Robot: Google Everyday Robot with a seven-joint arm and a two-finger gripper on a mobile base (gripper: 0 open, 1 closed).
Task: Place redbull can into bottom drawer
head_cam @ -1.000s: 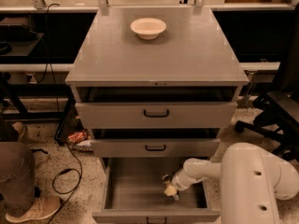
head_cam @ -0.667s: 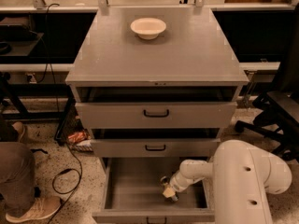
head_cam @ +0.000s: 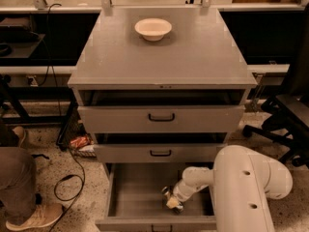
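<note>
- Grey three-drawer cabinet (head_cam: 161, 57) seen from above and in front. Its top serves as the counter.
- A pale bowl (head_cam: 153, 29) stands upright towards the back of the counter, near the middle.
- Top drawer (head_cam: 161, 118) pulled out a little, dark handle on its front.
- Middle drawer (head_cam: 160, 152) also slightly out, set a bit further back than the top one.
- Bottom drawer (head_cam: 137, 197) pulled well out, its grey floor exposed. The front edge with its handle is at the lower border of the view.
- White arm (head_cam: 241, 182) enters from the lower right. Its bulky shoulder section stands outside the drawer, and the slimmer forearm reaches left into the drawer.
- Hand (head_cam: 172, 199) is inside the bottom drawer, low over the floor, right of centre.
- Hand state: cannot tell whether it is released or clamped on anything.
- Redbull can: a small rounded shape (head_cam: 167, 192), partly shiny, sits right at the hand's tip within the bottom drawer. I cannot tell for certain that this is the can, nor whether it is resting on the floor.
- Floor left of the cabinet: a black cable (head_cam: 67, 187), a red wrapper (head_cam: 79, 141), and a person's trousered leg with a tan shoe (head_cam: 34, 217).
- Dark office chair (head_cam: 285, 115) on the right.
</note>
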